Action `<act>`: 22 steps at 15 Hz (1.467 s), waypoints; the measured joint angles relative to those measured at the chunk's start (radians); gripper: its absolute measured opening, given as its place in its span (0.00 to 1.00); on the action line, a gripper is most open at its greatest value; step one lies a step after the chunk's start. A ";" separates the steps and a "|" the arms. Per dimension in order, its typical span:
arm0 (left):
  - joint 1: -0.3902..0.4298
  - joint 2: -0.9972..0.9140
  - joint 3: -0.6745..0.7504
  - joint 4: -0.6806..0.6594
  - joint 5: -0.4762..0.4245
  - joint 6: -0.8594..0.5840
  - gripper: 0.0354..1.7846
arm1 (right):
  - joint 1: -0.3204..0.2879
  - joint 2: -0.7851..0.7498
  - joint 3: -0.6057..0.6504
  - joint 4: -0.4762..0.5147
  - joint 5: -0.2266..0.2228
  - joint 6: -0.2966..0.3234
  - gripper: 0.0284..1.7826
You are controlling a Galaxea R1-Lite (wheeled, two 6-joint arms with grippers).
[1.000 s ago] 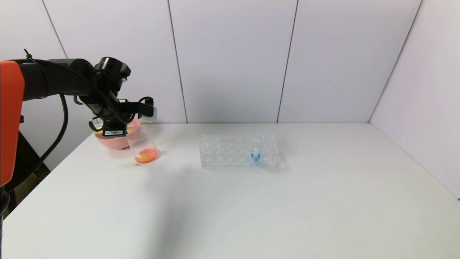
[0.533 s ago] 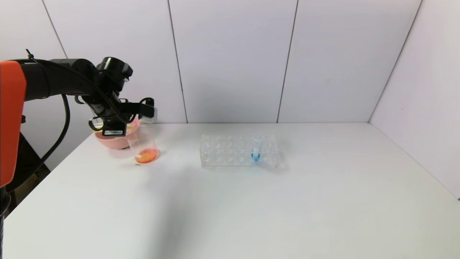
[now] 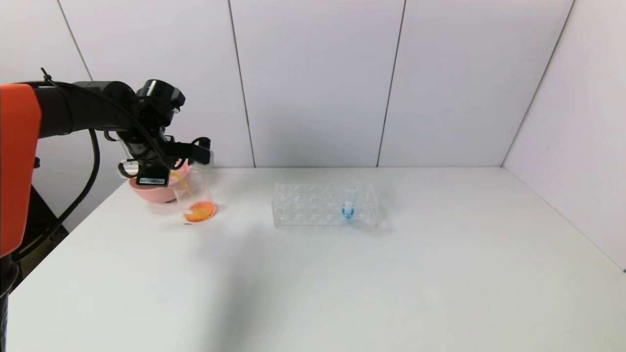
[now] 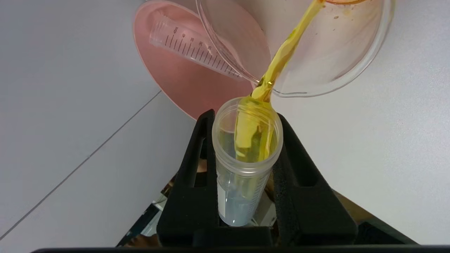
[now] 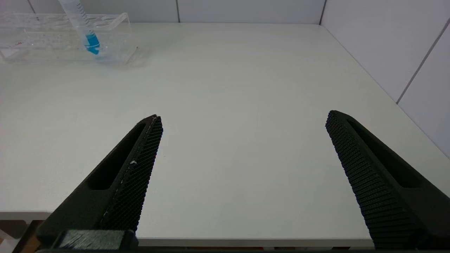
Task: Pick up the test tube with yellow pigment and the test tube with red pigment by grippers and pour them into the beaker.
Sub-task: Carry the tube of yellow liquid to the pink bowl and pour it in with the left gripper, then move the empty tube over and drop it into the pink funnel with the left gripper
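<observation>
My left gripper (image 3: 164, 168) is at the table's far left, shut on the test tube with yellow pigment (image 4: 246, 140) and holding it tipped over the beaker (image 3: 195, 193). The tube sits between the black fingers (image 4: 197, 147), its mouth just short of the beaker's rim (image 4: 369, 59). A yellow stream (image 4: 284, 52) runs from the mouth into the beaker, onto orange-red liquid (image 3: 199, 211) at its bottom. No tube with red liquid shows. My right gripper (image 5: 242, 119) is open and empty above the table's near edge.
A pink bowl (image 3: 156, 190) stands just behind the beaker; an empty graduated tube (image 4: 197, 47) lies in it. A clear tube rack (image 3: 313, 205) at mid-table holds a blue-liquid tube (image 3: 348, 203), also shown in the right wrist view (image 5: 92, 42).
My left gripper has tipped the tube further and shifted slightly right. Yellow liquid now streams into the beaker, where no stream showed before.
</observation>
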 joint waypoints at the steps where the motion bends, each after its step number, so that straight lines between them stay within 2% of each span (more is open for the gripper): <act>1: -0.003 0.000 0.000 0.000 0.013 0.009 0.24 | 0.000 0.000 0.000 0.000 0.000 0.000 0.95; 13: -0.033 0.011 0.000 -0.009 0.123 0.063 0.24 | 0.000 0.000 0.000 0.000 0.000 0.000 0.95; 22: -0.031 0.010 0.001 0.020 0.161 0.057 0.24 | 0.000 0.000 0.000 0.000 0.000 0.000 0.95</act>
